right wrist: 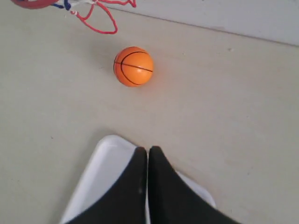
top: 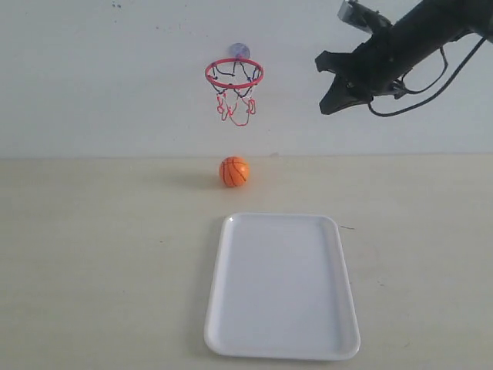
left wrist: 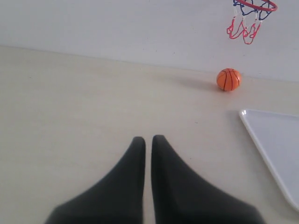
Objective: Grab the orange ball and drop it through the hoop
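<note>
The orange ball rests on the table just below the hoop, whose red ring and string net hang from a suction cup on the back wall. The ball and the hoop also show in the left wrist view, far from my left gripper, which is shut and empty over bare table. My right gripper hangs high in the air, right of the hoop, shut and empty. In the right wrist view the ball lies beyond the shut right gripper, with the hoop's net above it.
A large white tray lies on the table in front of the ball. Its corner shows in the left wrist view as the tray and under the right gripper as the tray. The right arm's cables hang beside it.
</note>
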{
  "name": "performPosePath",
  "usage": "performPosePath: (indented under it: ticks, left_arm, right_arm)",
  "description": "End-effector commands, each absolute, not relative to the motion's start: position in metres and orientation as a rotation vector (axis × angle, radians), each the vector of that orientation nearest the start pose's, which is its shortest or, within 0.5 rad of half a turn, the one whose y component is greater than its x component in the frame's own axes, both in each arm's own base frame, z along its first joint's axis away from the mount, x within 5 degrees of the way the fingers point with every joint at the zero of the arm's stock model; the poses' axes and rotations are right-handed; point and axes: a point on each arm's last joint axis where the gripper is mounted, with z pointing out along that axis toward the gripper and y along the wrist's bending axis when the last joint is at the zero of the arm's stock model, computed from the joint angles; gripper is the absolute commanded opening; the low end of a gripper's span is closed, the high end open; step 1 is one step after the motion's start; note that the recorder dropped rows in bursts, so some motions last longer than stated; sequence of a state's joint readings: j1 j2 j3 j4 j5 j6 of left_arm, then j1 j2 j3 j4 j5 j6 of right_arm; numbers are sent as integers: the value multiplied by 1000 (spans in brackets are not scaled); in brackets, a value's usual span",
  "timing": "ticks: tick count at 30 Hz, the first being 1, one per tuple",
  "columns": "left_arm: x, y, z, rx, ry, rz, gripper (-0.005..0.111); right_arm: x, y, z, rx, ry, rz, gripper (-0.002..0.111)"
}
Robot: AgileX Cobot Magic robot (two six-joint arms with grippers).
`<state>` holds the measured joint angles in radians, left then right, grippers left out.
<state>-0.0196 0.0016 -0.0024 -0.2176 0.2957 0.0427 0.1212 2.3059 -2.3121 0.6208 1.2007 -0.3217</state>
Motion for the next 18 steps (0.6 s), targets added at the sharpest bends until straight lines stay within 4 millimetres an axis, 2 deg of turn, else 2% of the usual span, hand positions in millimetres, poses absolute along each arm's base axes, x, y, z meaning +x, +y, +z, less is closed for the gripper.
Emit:
performPosePath:
  ticks: [1, 4, 5, 6, 8, 9, 10, 12, 14, 18]
  left_arm:
    - [54, -7, 187, -76, 1778, -184, 4]
    - [54, -7, 187, -76, 1778, -184, 4]
    - [54, -7, 187, -76, 1778, -184, 4]
    - [54, -7, 187, -76, 1778, -184, 4]
    - [54, -7, 187, -76, 1778, -184, 4]
    - [54, -7, 187, -76, 1778, -184, 4]
    - [54, -7, 187, -76, 1778, -184, 4]
    - [54, -7, 187, -76, 1778, -184, 4]
    - [54, -7, 187, -76, 1778, -184, 4]
    - [54, -7, 187, -76, 1778, -184, 4]
  right_arm:
    - [471, 112, 307, -411, 2532, 777, -1]
    - [440, 107, 300, -479, 2637, 672, -1]
    - [418, 98, 292, -511, 2715, 591, -1]
    - [405, 94, 287, -520, 2760, 553, -1]
    - [350, 82, 266, -489, 2923, 540, -1]
    - [339, 80, 261, -471, 2955, 547, -1]
    - [316, 77, 250, -460, 3018, 558, -1]
    - [295, 74, 236, -451, 3085, 571, -1]
    - [283, 72, 222, -441, 3147, 583, -1]
    - [278, 72, 215, -433, 3178, 596, -1]
